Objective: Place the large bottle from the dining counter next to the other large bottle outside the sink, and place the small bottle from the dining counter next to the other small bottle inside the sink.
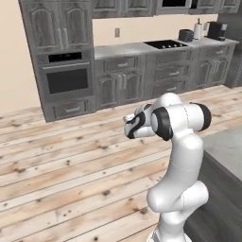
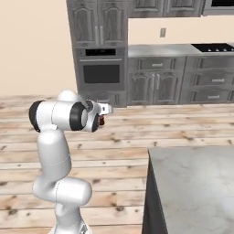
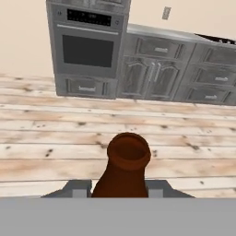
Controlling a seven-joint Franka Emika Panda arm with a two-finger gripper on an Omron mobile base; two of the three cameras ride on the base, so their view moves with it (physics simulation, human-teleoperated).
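The small bottle (image 3: 128, 156), brown glass with an open round mouth, sits between my two fingertips in the hand view, and my gripper (image 3: 117, 188) is shut on it. In the right base view the small bottle (image 2: 101, 121) shows as a dark red-brown spot just under the gripper (image 2: 103, 115), held in the air over the wooden floor. The gripper (image 1: 127, 118) sits at the end of the folded arm in the left base view, pointing towards the cabinets. The dining counter (image 2: 192, 183), a light grey marble slab, lies at the lower right; its corner (image 1: 227, 146) also shows at the right edge.
A wall oven (image 3: 87, 50) and grey lower cabinets (image 3: 152, 76) stand ahead across the plank floor (image 1: 71, 165). A cooktop (image 1: 165, 44), a toaster (image 1: 185, 35) and a coffee machine (image 1: 216, 30) sit on the far counter.
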